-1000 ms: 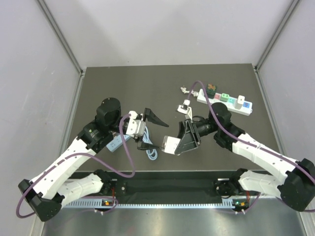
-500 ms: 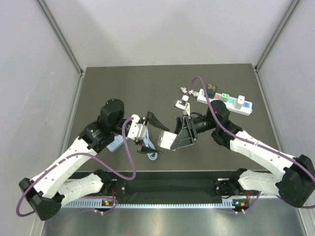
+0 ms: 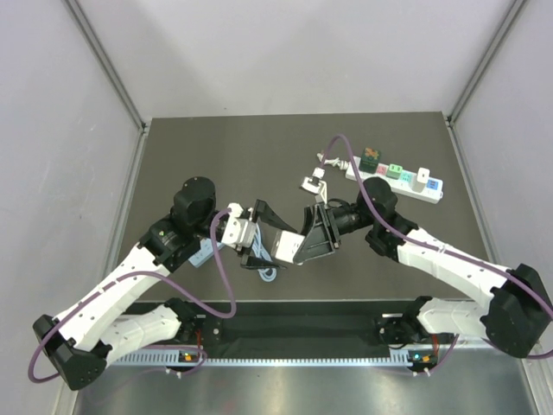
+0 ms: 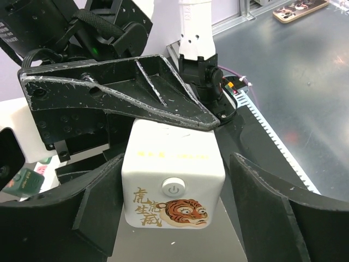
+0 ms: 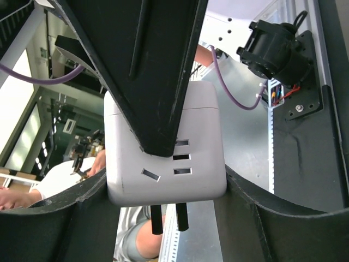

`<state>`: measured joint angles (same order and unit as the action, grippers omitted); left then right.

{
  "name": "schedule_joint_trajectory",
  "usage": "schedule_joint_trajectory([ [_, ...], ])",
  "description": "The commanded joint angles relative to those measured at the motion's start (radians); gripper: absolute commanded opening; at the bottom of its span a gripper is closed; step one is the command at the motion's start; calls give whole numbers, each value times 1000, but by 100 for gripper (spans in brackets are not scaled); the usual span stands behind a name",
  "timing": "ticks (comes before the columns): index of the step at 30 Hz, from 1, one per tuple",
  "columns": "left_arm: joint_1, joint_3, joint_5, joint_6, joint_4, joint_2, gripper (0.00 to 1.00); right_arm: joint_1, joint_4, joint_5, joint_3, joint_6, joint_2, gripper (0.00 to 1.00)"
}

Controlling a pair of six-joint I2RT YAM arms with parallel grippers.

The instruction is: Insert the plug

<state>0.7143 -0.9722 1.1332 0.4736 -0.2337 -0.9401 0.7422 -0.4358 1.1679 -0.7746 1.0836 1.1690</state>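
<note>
Plug cube [image 4: 172, 180] in mid-air at centre of top view, clamped in right gripper [image 3: 301, 246] fingers. Left gripper [image 4: 180, 204] fingers apart, flanking the cube. Likely a handover: close squarely on flat side faces, keep prongs [image 5: 168, 217] free, right lets go only after. Power strip [image 3: 397, 177] sits upper right on surface [image 3: 216, 156].

A robotics lab test cell. A dark surface [image 3: 216, 156] is boxed in by plain pale walls [image 3: 285, 52] on metal posts [image 3: 108, 73]. A left arm [image 3: 112, 290] and a right arm [image 3: 449, 259] are bolted at its near edge beside a slotted cable rail [image 3: 285, 357]. The right wrist view shows a person [image 5: 32, 185] in a workroom beyond.
</note>
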Motion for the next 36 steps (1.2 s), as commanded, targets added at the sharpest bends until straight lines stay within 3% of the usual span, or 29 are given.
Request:
schedule_joint_trajectory([
  [1,4,13,51,-3,48,18,77,16,-174,-5,-60,59,8,0],
  [8,4,13,86,10,45,9,65,20,-184,-7,-57,79,34,1],
  [9,4,13,89,13,43,4,57,20,-190,-7,-57,82,37,2],
  [10,4,13,88,16,39,0,40,20,-199,-5,-55,87,35,7],
  [11,4,13,80,10,36,0,13,20,-208,-5,-57,93,35,9],
  [12,4,13,41,2,42,-2,0,20,-222,-5,-58,99,35,11],
  [14,4,21,4,-12,40,9,0,19,-227,-5,-66,102,31,25],
  [15,4,27,-42,-36,81,14,0,17,-227,-7,-71,104,29,37],
  [17,4,62,-107,-186,161,37,0,5,-227,-11,-83,105,26,50],
  [18,4,75,-177,-226,215,46,0,-4,-230,-13,-87,107,23,62],
  [20,4,102,-239,-361,269,63,0,-36,-238,-14,-98,119,18,70],
  [21,4,96,-327,-404,255,60,0,-50,-247,-14,-101,127,14,84],
  [23,2,66,-409,-490,188,44,0,-107,-264,-8,-100,147,-3,99],
  [29,1,-34,-648,-680,-1,-68,0,-294,-210,-1,-39,148,-84,100],
  [31,1,-52,-725,-725,-62,-101,0,-357,-138,-8,-17,69,-129,100],
  [35,-3,-94,-962,-852,-142,-126,0,-428,335,-43,-40,-224,-178,100],
  [36,-4,-114,-1019,-880,-154,-120,0,-435,385,-53,-41,-290,-183,100],
])
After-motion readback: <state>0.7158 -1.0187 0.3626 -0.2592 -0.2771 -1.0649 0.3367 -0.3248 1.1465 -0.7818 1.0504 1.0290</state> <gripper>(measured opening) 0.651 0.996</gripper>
